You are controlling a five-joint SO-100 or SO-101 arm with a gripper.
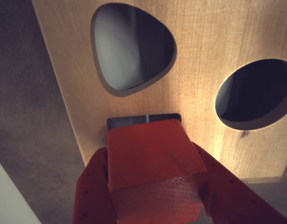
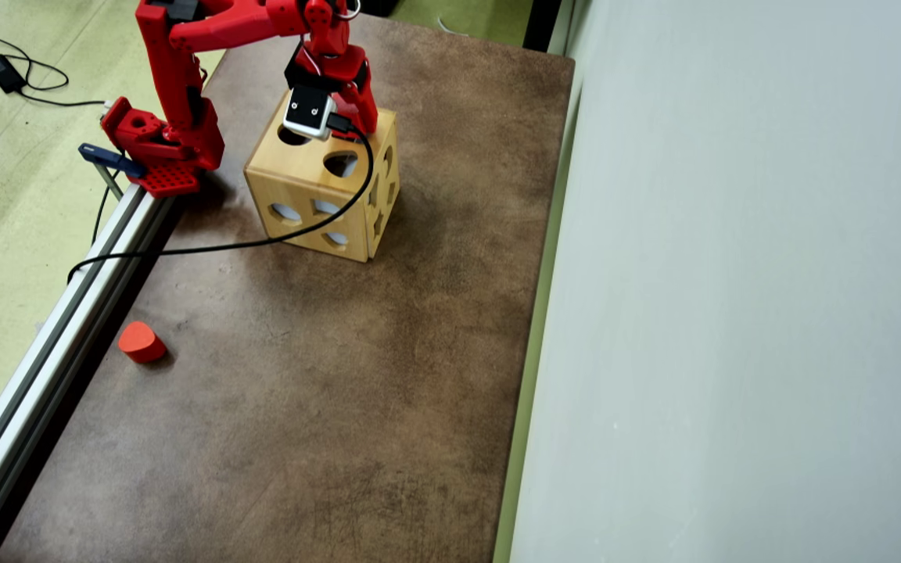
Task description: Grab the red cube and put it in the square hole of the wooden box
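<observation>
In the wrist view the red cube (image 1: 152, 151) sits clamped between the two red fingers of my gripper (image 1: 151, 156), which is shut on it. Just beyond the cube's far edge, a dark strip of the square hole (image 1: 143, 120) shows in the top face of the wooden box (image 1: 204, 28). The cube hangs right over that hole and covers most of it. In the overhead view the gripper (image 2: 349, 125) is over the far part of the wooden box (image 2: 306, 199), and the arm and wrist camera hide the cube.
The box top also has a teardrop-shaped hole (image 1: 131, 46) and a round hole (image 1: 255, 93). An orange-red rounded block (image 2: 141, 342) lies near the metal rail (image 2: 36, 375) on the table's left edge. A black cable (image 2: 247, 244) trails from the wrist. A pale wall (image 2: 732, 313) borders the right.
</observation>
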